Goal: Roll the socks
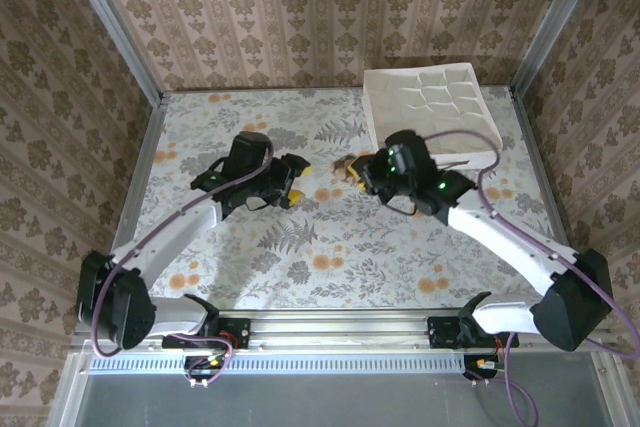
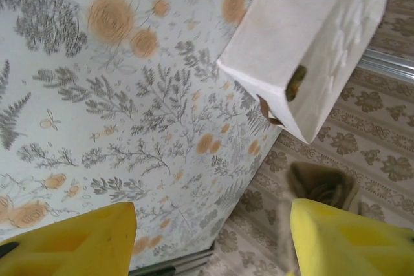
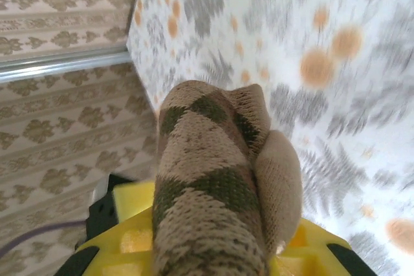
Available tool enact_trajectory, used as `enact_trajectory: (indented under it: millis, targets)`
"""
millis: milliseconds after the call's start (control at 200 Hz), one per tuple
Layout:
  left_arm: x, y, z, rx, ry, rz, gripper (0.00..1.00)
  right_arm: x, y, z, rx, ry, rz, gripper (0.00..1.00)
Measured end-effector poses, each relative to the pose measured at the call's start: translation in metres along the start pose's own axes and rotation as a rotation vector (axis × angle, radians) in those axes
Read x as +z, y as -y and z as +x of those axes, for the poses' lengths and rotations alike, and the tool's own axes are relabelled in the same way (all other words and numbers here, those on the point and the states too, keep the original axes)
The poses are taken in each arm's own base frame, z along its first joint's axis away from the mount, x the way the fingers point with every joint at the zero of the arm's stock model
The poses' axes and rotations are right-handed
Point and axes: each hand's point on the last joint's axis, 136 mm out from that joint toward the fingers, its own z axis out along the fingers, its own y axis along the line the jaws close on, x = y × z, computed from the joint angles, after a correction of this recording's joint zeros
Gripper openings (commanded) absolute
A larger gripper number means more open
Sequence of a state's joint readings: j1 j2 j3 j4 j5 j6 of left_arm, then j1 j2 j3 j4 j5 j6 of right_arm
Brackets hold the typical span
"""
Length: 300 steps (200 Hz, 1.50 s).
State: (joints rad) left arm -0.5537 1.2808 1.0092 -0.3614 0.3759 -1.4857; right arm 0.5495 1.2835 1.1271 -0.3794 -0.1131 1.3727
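Observation:
A brown-and-cream argyle sock (image 3: 213, 185), rolled into a thick bundle, sits between the yellow fingers (image 3: 129, 231) of my right gripper (image 3: 213, 253), which is shut on it. From above, that bundle (image 1: 345, 166) hangs just over the table's middle at the tip of the right gripper (image 1: 356, 171). My left gripper (image 1: 296, 180) faces it from the left, a short gap away. Its yellow fingers (image 2: 77, 244) stand wide apart with nothing between them, so the left gripper (image 2: 213, 247) is open. A blurred brownish sock bundle (image 2: 323, 185) shows just beyond its right finger.
A white ridged tray (image 1: 430, 107) lies at the back right of the floral table (image 1: 300, 247). In the left wrist view a small olive-green bit (image 2: 297, 82) peeks at the tray (image 2: 304, 24) rim. Patterned walls enclose the table on three sides.

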Motion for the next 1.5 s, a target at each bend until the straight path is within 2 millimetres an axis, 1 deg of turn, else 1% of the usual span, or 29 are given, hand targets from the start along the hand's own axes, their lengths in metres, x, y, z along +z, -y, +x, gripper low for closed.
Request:
enact_trajectory:
  millis: [40,60,75,80,85,100,190,225,290,365,450,525,630,735,840,1100,1185,1255,1410,1500]
  targets:
    - [-0.009,0.007,-0.002,0.039,0.022,0.013,0.64,-0.011,-0.006,-0.018,-0.071,0.050,0.021,0.00]
    - [-0.013,0.009,-0.003,0.059,0.034,0.015,0.64,-0.016,-0.005,-0.024,-0.096,0.068,0.035,0.00]
    - [-0.016,0.010,-0.003,0.071,0.040,0.017,0.64,-0.022,-0.009,-0.033,-0.130,0.093,0.045,0.00]
    - [-0.018,0.011,-0.003,0.081,0.045,0.021,0.65,-0.022,-0.009,-0.033,-0.130,0.093,0.045,0.00]
    - [-0.020,0.012,-0.003,0.088,0.050,0.021,0.65,-0.026,-0.008,-0.040,-0.150,0.109,0.058,0.00]
    - [-0.022,0.012,-0.004,0.098,0.057,0.021,0.65,-0.029,-0.009,-0.044,-0.164,0.119,0.064,0.00]
    - [-0.040,0.014,-0.005,0.189,0.108,0.024,0.65,-0.050,-0.003,-0.077,-0.289,0.194,0.162,0.00]
    - [-0.046,0.013,-0.005,0.222,0.125,0.021,0.65,-0.057,0.002,-0.093,-0.339,0.219,0.223,0.00]
    - [-0.057,0.015,-0.005,0.289,0.160,0.026,0.65,-0.063,0.008,-0.116,-0.422,0.244,0.315,0.00]
    - [-0.070,0.017,-0.006,0.362,0.199,0.034,0.64,-0.062,0.015,-0.140,-0.489,0.256,0.410,0.00]
    - [-0.082,0.019,-0.005,0.433,0.231,0.040,0.64,-0.053,0.028,-0.163,-0.554,0.232,0.529,0.00]
    - [-0.089,0.019,-0.005,0.477,0.252,0.041,0.64,-0.044,0.039,-0.176,-0.592,0.192,0.617,0.00]
    - [-0.091,0.019,-0.006,0.509,0.263,0.038,0.63,-0.029,0.050,-0.195,-0.637,0.144,0.718,0.00]
    - [-0.091,0.017,-0.006,0.532,0.268,0.032,0.63,-0.016,0.063,-0.205,-0.667,0.094,0.797,0.00]
    - [-0.095,0.017,-0.005,0.559,0.277,0.045,0.63,-0.004,0.078,-0.209,-0.678,0.041,0.852,0.00]
    - [-0.114,0.038,-0.001,0.641,0.330,0.141,0.63,0.030,0.117,-0.212,-0.684,-0.074,0.948,0.00]
    - [-0.114,0.040,-0.002,0.646,0.335,0.150,0.62,0.040,0.124,-0.214,-0.687,-0.094,0.965,0.00]
    - [-0.113,0.039,-0.002,0.645,0.336,0.145,0.63,0.049,0.133,-0.215,-0.687,-0.115,0.979,0.00]
    - [-0.112,0.036,-0.004,0.642,0.340,0.138,0.63,0.063,0.146,-0.216,-0.668,-0.156,0.989,0.00]
    - [-0.112,0.036,-0.005,0.642,0.343,0.137,0.63,0.067,0.154,-0.217,-0.650,-0.173,0.994,0.00]
